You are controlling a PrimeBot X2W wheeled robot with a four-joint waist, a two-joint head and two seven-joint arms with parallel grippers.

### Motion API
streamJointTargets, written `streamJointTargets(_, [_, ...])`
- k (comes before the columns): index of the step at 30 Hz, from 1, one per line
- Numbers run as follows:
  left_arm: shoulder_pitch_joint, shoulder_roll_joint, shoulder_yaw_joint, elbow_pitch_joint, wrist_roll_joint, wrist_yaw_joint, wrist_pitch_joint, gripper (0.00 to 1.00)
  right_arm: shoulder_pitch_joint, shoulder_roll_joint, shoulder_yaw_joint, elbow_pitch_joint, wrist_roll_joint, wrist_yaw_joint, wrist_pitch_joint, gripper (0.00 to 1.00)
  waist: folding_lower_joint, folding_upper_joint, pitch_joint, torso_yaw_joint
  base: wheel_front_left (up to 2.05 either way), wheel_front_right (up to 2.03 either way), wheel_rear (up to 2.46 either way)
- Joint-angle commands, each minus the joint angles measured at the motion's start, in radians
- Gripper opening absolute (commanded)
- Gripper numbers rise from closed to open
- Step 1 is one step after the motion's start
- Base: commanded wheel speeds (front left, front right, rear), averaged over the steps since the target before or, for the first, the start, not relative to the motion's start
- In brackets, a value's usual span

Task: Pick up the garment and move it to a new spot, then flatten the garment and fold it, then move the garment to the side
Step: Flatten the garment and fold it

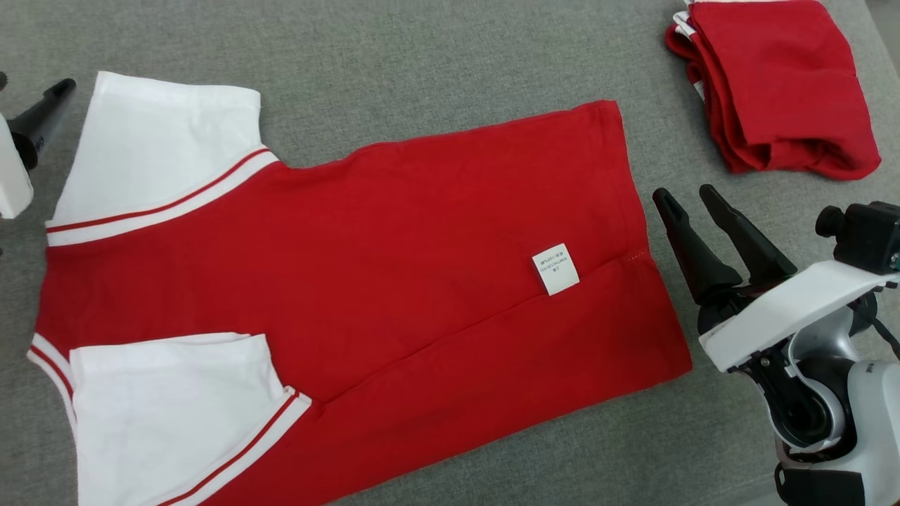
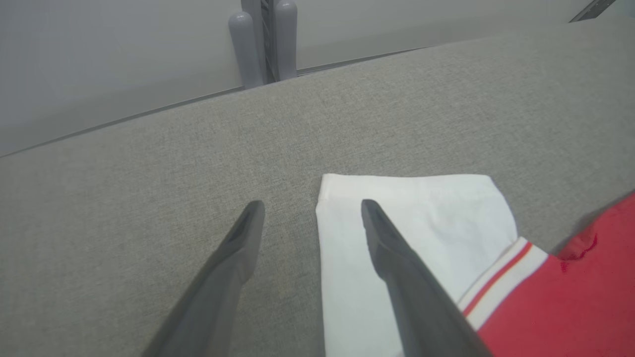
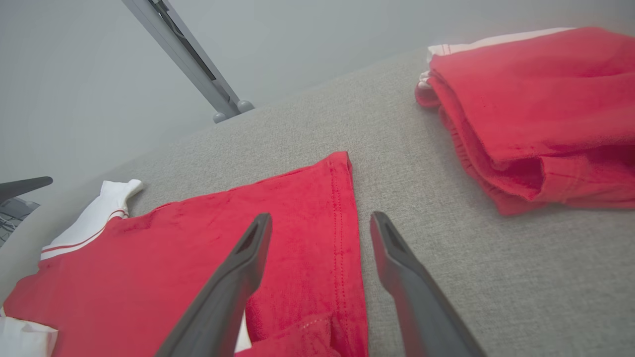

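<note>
The red garment lies spread flat on the grey table, its near side apparently folded in beside the white label, and an arm stands at each end. The left gripper, jaws spread and empty, straddles the far white sleeve's edge. The right gripper, likewise released, hovers just beside the hem. I judge both are poised for the next fold. A folded red pile sits near the right gripper, apart from the hem, and nothing blocks either approach.
</note>
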Motion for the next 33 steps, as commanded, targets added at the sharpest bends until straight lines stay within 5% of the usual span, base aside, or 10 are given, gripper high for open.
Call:
streamJointTargets(1, [-0.025, 0.01, 0.006, 0.014, 0.002, -0.005, -0.002, 1.0, -0.019, -0.004, 0.005, 0.006, 0.008, 0.0, -0.013, 1.0, 0.0, 0.0, 0.037, -0.028, 0.0, 0.0, 0.0])
streamJointTargets(22, [-0.074, 0.016, -0.031, 0.084, 0.021, -0.023, 0.021, 1.0, -0.056, -0.031, 0.07, 0.063, 0.05, 0.0, -0.085, 1.0, 0.0, 0.0, 0.079, -0.08, 0.0, 0.0, 0.0])
streamJointTargets(26, [-0.064, 0.019, -0.045, 0.085, 0.033, -0.025, 0.025, 0.69, -0.059, -0.033, 0.072, 0.071, 0.053, 0.0, -0.087, 1.0, 0.0, 0.0, 0.076, -0.086, 0.0, 0.0, 0.0])
streamJointTargets(27, [-0.064, 0.019, -0.045, 0.085, 0.033, -0.025, 0.025, 0.69, -0.059, -0.033, 0.072, 0.071, 0.053, 0.0, -0.087, 1.0, 0.0, 0.0, 0.076, -0.086, 0.0, 0.0, 0.0])
streamJointTargets(33, [-0.061, 0.011, -0.068, 0.093, 0.053, -0.028, 0.013, 0.11, -0.07, -0.03, 0.077, 0.079, 0.048, 0.0, -0.081, 1.0, 0.0, 0.0, 0.07, -0.089, 0.0, 0.0, 0.0])
